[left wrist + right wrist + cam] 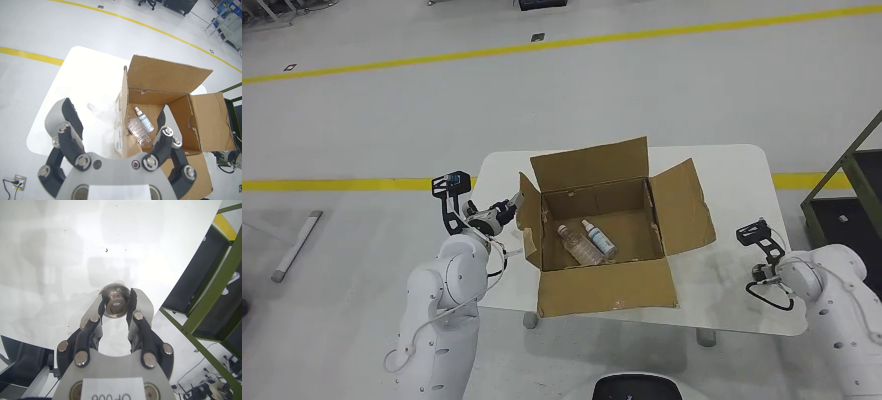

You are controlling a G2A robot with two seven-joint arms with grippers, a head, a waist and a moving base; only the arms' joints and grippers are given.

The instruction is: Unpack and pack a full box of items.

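An open cardboard box (627, 165) stands mid-table with its flaps spread. On its floor lie a crushed clear plastic bottle (579, 245) and a white spray bottle (598, 238), side by side; the left wrist view shows the clear bottle (138, 130) and the spray bottle (144, 120) too. My left gripper (504, 212) hovers open just outside the box's left wall, holding nothing, its pads (72, 117) wide apart. At the table's right edge, my right gripper (116, 298) is closing on a small metal flanged bushing (115, 307) above the white tabletop.
The white table (722, 170) has bare room on both sides of the box. A crumpled clear plastic scrap (92, 108) lies on the table left of the box. A green metal frame cart (842, 190) stands beside the table's right end.
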